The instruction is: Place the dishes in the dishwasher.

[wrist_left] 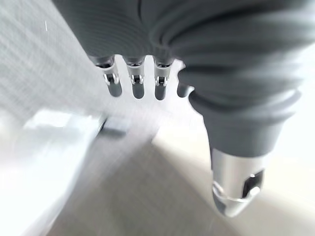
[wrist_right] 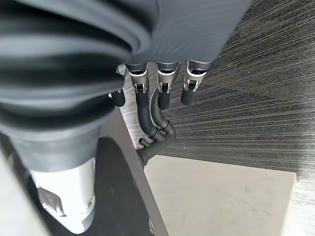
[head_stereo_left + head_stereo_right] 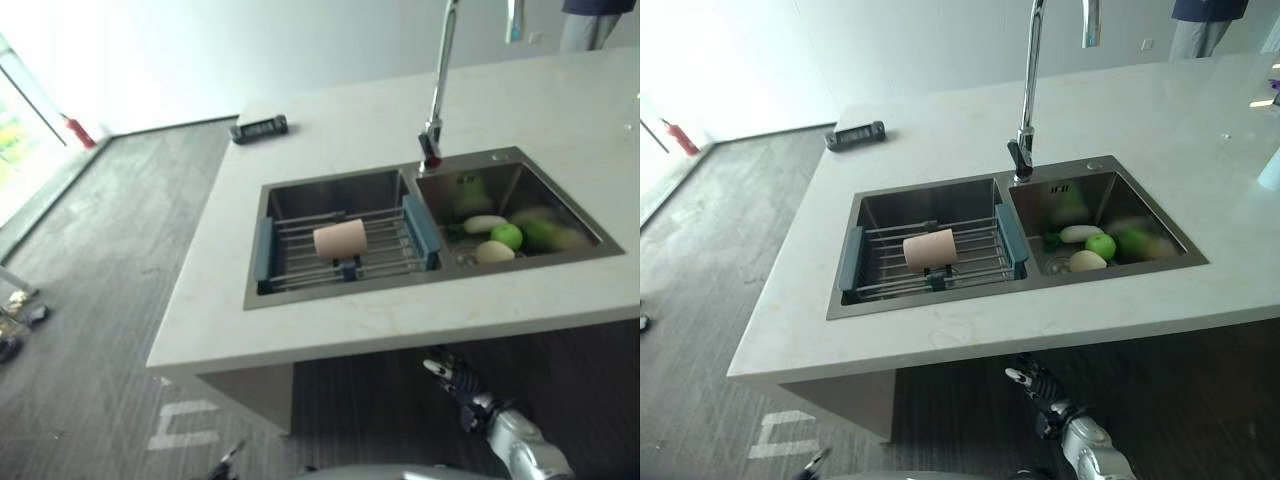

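Pale pink cylindrical cup (image 3: 340,239) lies on its side on the steel wire drying rack with blue-grey end pieces (image 3: 300,262), which spans the left basin of the stainless double sink (image 3: 330,192). Landmark from here: the sink.

Right basin holds a white oblong piece (image 3: 485,224), a round green item (image 3: 507,236), a pale rounded one (image 3: 494,252) and a blurry green one (image 3: 545,234) beside them; can't tell which are dishes. Tall chrome tap (image 3: 437,95) stands at the sink's back edge, on the divider between the basins.

Sink is set in a pale stone worktop (image 3: 360,325). Small dark rectangular device (image 3: 259,127) sits on the worktop behind the sink, near the left rear corner.

My right robot hand (image 3: 452,377) hangs below the worktop's front edge, under the sink's right basin; fingers (image 2: 162,96) straight and relaxed, holding nothing, dark floor past them. My left robot hand (image 1: 147,73) is also slack, fingers (image 1: 137,86) straight, nothing gripped, blurred grey floor beyond.

Person's legs (image 3: 590,25) behind the worktop's far side, beyond the sink.
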You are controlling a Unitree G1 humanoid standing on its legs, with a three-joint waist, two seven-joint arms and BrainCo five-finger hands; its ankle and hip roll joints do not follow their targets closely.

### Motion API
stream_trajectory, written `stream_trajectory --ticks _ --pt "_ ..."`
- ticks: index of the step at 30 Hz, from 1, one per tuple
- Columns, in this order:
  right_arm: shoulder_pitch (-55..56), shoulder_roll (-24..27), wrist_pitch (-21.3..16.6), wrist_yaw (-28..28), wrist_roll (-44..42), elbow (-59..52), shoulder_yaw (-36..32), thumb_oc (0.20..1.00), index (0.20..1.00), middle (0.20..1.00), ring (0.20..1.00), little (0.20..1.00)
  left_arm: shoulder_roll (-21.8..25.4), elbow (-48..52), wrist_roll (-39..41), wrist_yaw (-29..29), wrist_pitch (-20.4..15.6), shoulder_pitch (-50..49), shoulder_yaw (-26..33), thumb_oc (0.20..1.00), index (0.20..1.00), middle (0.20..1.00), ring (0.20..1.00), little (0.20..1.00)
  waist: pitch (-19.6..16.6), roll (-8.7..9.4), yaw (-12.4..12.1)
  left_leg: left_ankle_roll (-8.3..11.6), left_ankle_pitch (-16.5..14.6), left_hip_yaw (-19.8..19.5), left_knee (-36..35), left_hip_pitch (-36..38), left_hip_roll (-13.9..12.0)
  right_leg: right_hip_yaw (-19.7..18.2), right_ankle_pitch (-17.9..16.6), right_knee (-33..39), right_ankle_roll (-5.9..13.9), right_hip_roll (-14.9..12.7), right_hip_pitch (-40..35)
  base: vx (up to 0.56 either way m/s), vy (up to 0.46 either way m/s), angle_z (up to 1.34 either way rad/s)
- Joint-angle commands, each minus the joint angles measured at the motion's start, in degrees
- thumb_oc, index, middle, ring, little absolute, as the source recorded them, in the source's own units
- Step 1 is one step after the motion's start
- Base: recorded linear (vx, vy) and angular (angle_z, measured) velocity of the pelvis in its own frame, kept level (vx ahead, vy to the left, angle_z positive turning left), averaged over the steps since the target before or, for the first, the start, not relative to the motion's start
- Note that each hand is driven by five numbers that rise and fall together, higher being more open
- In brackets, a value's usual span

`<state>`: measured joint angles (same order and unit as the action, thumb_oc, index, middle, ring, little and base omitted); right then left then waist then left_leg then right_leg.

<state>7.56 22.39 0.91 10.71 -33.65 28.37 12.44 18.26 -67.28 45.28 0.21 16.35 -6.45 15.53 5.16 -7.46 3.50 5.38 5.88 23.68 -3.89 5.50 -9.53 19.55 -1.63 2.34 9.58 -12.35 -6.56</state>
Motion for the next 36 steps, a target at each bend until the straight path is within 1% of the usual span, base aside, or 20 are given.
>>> stream_trajectory --ticks 1,3,6,9,10,14,15,17,18,19,20,21,22,25,26,29,30,32,35,36 --pt "-3.16 -2.62 -1.27 0.06 0.69 -3.95 -0.71 1.0 1.0 1.0 1.0 1.0 9.15 3.88 0.56 6.82 -12.25 3.62 -1.72 1.0 1.0 1.0 1.0 1.0 3.47 2.87 -1.0 1.2 -5.63 -2.81 5.98 -4.05 -1.94 3.89 7.38 -7.4 -0.07 -2.79 2.62 -0.01 0.032 0.14" --pt "-3.2 -2.46 -1.38 -0.18 0.49 -3.94 -0.59 1.0 1.0 1.0 1.0 1.0 11.02 4.52 -0.39 8.72 -13.7 4.19 -0.55 1.0 1.0 1.0 1.0 1.0 3.3 2.7 -1.08 1.21 -5.6 -2.77 5.95 -4.1 -1.87 4.11 7.44 -7.45 -0.06 -2.9 2.63 -0.01 0.023 0.09" --pt "-3.32 -1.9 -1.3 -2.09 -0.55 -4.45 0.21 1.0 1.0 1.0 1.0 1.0 18.73 5.8 -4.1 14.87 -16.16 6.42 3.41 1.0 1.0 1.0 1.0 1.0 2.59 2.14 -1.33 1.04 -5.61 -2.72 5.57 -4.05 -1.43 4.61 7.52 -7.5 -0.02 -3.16 2.73 0.0 0.015 0.11" --pt "-3.09 -1.83 -1.45 -2.62 -0.78 -4.67 0.33 1.0 1.0 1.0 1.0 1.0 21.23 7.35 -6.96 18.04 -17.53 6.69 4.76 1.0 1.0 1.0 1.0 1.0 2.52 2.04 -1.43 0.96 -5.67 -2.78 5.41 -3.9 -1.21 4.69 7.51 -7.49 0.02 -3.21 2.71 0.0 0.0 0.02" --pt "-2.57 -1.91 -1.86 -3.03 -1.06 -4.72 0.35 1.0 1.0 1.0 1.0 1.0 23.88 9.68 -9.43 21.36 -18.15 6.62 6.53 1.0 1.0 1.0 1.0 1.0 2.36 1.97 -1.69 0.89 -5.73 -2.91 5.21 -3.72 -1.01 4.81 7.48 -7.46 0.06 -3.2 2.66 0.0 0.0 0.0" --pt "-1.45 -2.68 -1.87 -3.89 -1.15 -5.4 -0.26 1.0 1.0 1.0 1.0 1.0 28.3 18.53 -19.29 28.55 -20.77 5.11 10.32 1.0 1.0 1.0 1.0 1.0 2.14 1.96 -2.5 0.82 -5.83 -3.05 4.65 -3.13 -0.67 5.2 7.36 -7.12 0.08 -2.98 2.31 0.02 -0.038 0.0" --pt "-0.47 -2.8 -1.84 -3.76 -1.3 -5.88 -0.66 1.0 1.0 1.0 1.0 1.0 33.07 24.87 -23.74 29.74 -23.15 4.61 11.97 1.0 1.0 1.0 1.0 1.0 2.02 1.93 -2.93 0.8 -5.81 -3.07 4.24 -2.75 -0.43 5.36 7.15 -6.74 0.11 -2.68 2.0 0.04 -0.066 0.04" --pt "0.13 -2.62 -1.8 -3.03 -1.59 -5.89 -0.69 1.0 1.0 1.0 1.0 1.0 37.73 28.96 -27.34 28.69 -27.02 6.14 11.81 1.0 1.0 1.0 1.0 1.0 1.8 1.98 -2.74 0.79 -5.87 -2.98 4.15 -2.48 -0.37 5.24 7.11 -6.74 0.18 -2.4 1.89 0.04 -0.057 0.07" --pt "0.21 -2.6 -1.89 -2.88 -1.64 -5.8 -0.63 1.0 1.0 1.0 1.0 1.0 38.41 29.79 -27.38 28.77 -26.61 6.71 11.36 1.0 1.0 1.0 1.0 1.0 1.77 2.02 -2.67 0.8 -5.9 -2.96 4.13 -2.42 -0.35 5.2 7.11 -6.76 0.18 -2.36 1.89 0.04 -0.043 0.03" --pt "0.46 -2.54 -2.15 -2.4 -1.81 -5.49 -0.38 1.0 1.0 1.0 1.0 1.0 40.7 33.09 -29.35 28.42 -27.84 9.11 9.4 1.0 1.0 1.0 1.0 1.0 1.59 2.12 -2.31 0.86 -6.02 -2.88 4.09 -2.23 -0.29 5.03 7.12 -6.81 0.22 -2.22 1.91 0.03 -0.031 0.0" --pt "0.48 -2.56 -2.16 -2.38 -1.82 -5.48 -0.42 1.0 1.0 1.0 1.0 1.0 40.82 33.23 -29.37 28.28 -28.11 9.37 9.17 1.0 1.0 1.0 1.0 1.0 1.58 2.13 -2.35 0.86 -6.03 -2.87 4.09 -2.21 -0.28 5.01 7.13 -6.82 0.22 -2.21 1.92 0.04 -0.048 -0.01" --pt "0.47 -2.54 -2.26 -1.98 -2.02 -5.05 -0.24 1.0 1.0 1.0 1.0 1.0 42.26 36.26 -30.81 27.28 -28.22 11.95 7.39 1.0 1.0 1.0 1.0 1.0 1.31 2.26 -2.07 0.9 -6.14 -2.9 4.0 -2.07 -0.2 4.87 7.1 -6.71 0.29 -2.09 1.88 0.06 -0.058 -0.04" --pt "0.39 -2.74 -2.36 -1.64 -2.17 -4.38 -0.06 1.0 1.0 1.0 1.0 1.0 43.49 40.51 -32.25 23.99 -29.6 15.78 3.88 1.0 1.0 1.0 1.0 1.0 0.95 2.44 -1.65 0.94 -6.37 -2.88 3.85 -1.74 -0.1 4.5 7.05 -6.63 0.43 -1.93 1.89 0.07 -0.072 -0.03" --pt "0.14 -3.22 -2.55 -1.29 -2.35 -3.01 0.06 1.0 1.0 1.0 1.0 1.0 43.37 46.39 -32.59 17.4 -26.93 22.09 -2.81 1.0 1.0 1.0 1.0 1.0 0.44 2.74 -0.96 0.93 -6.66 -2.81 3.47 -1.19 0.02 3.7 6.94 -6.46 0.66 -1.72 1.94 0.08 -0.071 -0.06" --pt "0.21 -3.85 -2.25 -1.98 -2.02 -2.41 0.42 1.0 1.0 1.0 1.0 1.0 41.92 49.28 -34.18 10.25 -24.23 27.65 -10.16 1.0 1.0 1.0 1.0 1.0 0.24 2.83 0.31 0.77 -6.94 -2.56 3.19 -0.68 0.15 2.34 6.72 -6.36 1.0 -1.49 2.31 0.09 -0.056 -0.18" --pt "0.6 -3.85 -1.85 -2.12 -1.88 -2.38 0.39 1.0 1.0 1.0 1.0 1.0 41.44 50.36 -35.54 8.0 -23.71 30.46 -13.82 1.0 1.0 1.0 1.0 1.0 0.25 2.84 1.14 0.73 -7.03 -2.18 3.08 -0.52 0.21 1.47 6.54 -6.21 1.19 -1.32 2.63 0.06 -0.031 -0.21" --pt "1.34 -3.8 -1.89 -1.67 -1.56 -1.9 0.22 1.0 1.0 1.0 1.0 1.0 41.27 52.71 -37.07 6.37 -22.11 32.76 -17.36 1.0 1.0 1.0 1.0 1.0 0.38 2.77 2.34 0.71 -7.17 -1.72 3.04 -0.52 0.31 0.23 6.3 -5.9 1.46 -1.14 3.04 0.05 -0.018 -0.23" --pt "1.55 -3.78 -1.84 -1.6 -1.55 -1.71 0.02 1.0 1.0 1.0 1.0 1.0 41.24 53.19 -37.82 5.32 -22.08 33.49 -18.29 1.0 1.0 1.0 1.0 1.0 0.3 2.7 2.68 0.7 -7.1 -1.52 3.03 -0.74 0.29 -0.19 6.04 -5.68 1.5 -1.05 3.35 0.04 -0.02 -0.23" --pt "2.46 -3.46 -2.08 -0.91 -1.47 -1.03 -0.52 1.0 1.0 1.0 1.0 1.0 42.01 54.73 -40.26 1.24 -19.22 36.06 -22.03 1.0 1.0 1.0 1.0 1.0 0.55 2.58 3.97 0.72 -7.12 -0.84 2.98 -0.81 0.34 -1.44 5.46 -5.28 2.0 -1.12 3.9 0.03 -0.022 -0.2" --pt "2.68 -3.4 -2.45 -0.6 -1.27 -0.72 -0.76 1.0 1.0 1.0 1.0 1.0 42.14 55.44 -40.25 -0.95 -15.73 37.41 -23.98 1.0 1.0 1.0 1.0 1.0 0.68 2.49 4.54 0.77 -7.09 -0.43 2.99 -1.0 0.34 -1.96 5.07 -5.0 2.28 -1.25 4.27 0.01 -0.016 -0.11"
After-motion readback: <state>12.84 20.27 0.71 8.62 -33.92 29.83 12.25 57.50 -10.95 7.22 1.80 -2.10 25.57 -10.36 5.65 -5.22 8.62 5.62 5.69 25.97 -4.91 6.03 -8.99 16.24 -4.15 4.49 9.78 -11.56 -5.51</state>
